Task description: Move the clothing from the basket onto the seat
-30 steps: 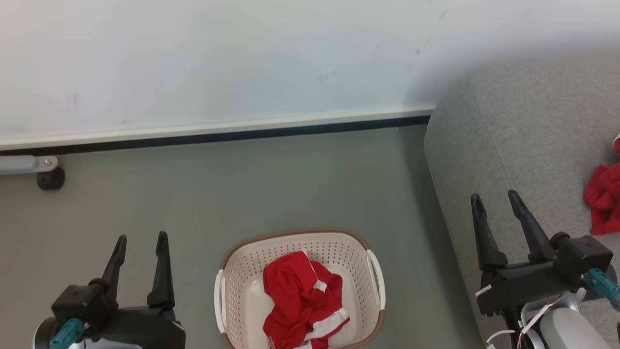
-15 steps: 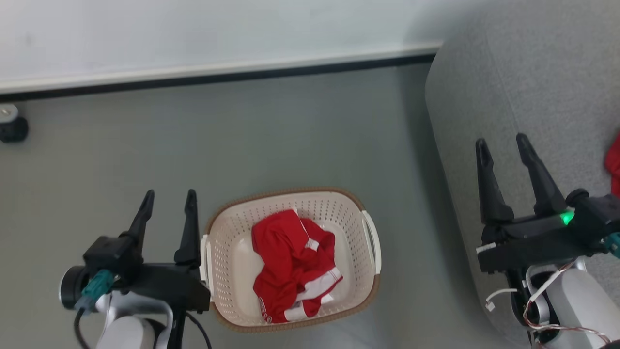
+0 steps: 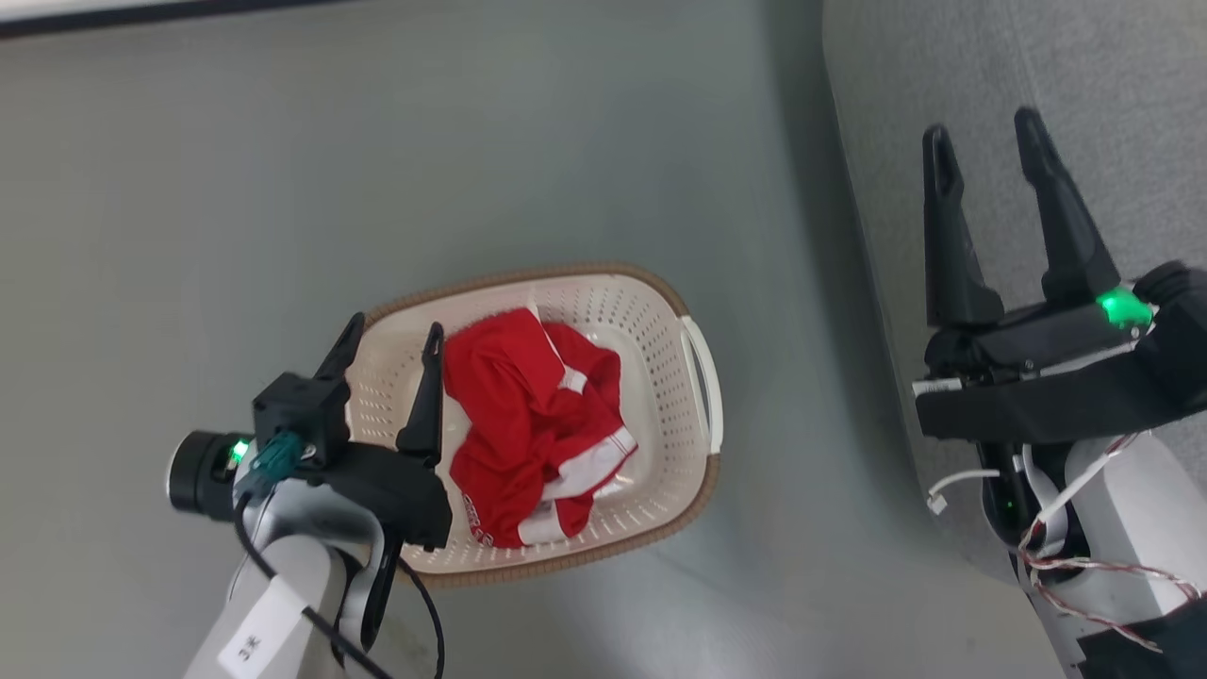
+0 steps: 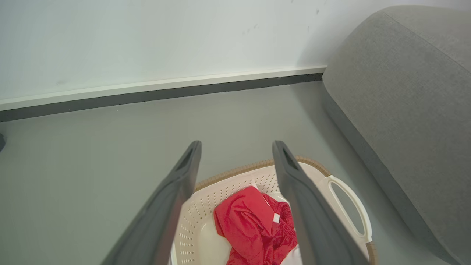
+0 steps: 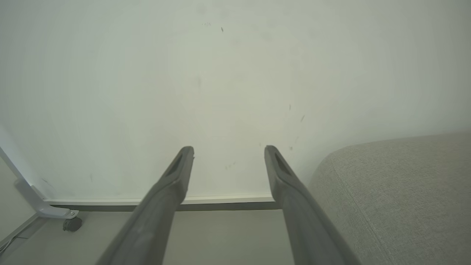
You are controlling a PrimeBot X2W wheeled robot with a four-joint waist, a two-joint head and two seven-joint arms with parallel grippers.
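1. Now, the left gripper [image 3: 396,323] is over the left edge of the basket [image 3: 657,332], fingers spread wide with nothing between them.
2. The clothing [image 3: 528,415], a crumpled red heap with white trim bands, lies in the middle of the basket floor, just to the right of that gripper's inner finger in the head view.
3. The left wrist view frames the red heap between the two fingers, beyond their tips and not touching them.
4. The basket stands on the grey floor [image 3: 377,141], near the left edge of the seat [image 3: 1113,75].
5. Over on the other side, the right gripper [image 3: 981,124] is also spread and empty, above the seat's left edge and well apart from the clothing.
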